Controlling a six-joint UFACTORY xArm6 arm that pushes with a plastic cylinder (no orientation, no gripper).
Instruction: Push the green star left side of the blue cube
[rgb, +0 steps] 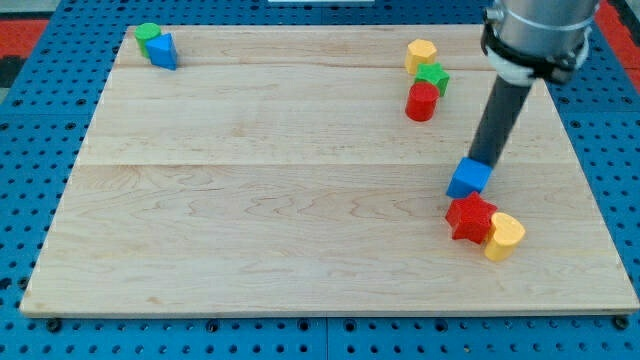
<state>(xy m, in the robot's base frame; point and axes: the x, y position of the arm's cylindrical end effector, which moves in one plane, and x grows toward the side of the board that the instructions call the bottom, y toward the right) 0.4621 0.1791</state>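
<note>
The green star (433, 76) lies at the view's upper right, wedged between a yellow block (421, 54) above it and a red cylinder (421, 101) below it. The blue cube (468, 178) sits lower, at the right of the board. My tip (482, 160) is at the blue cube's upper right edge and looks to be touching it. The tip is well below and to the right of the green star.
A red star (470, 217) and a yellow heart-shaped block (504, 236) sit just below the blue cube. A green round block (148, 33) and another blue block (163, 50) are at the upper left corner of the wooden board (250, 200).
</note>
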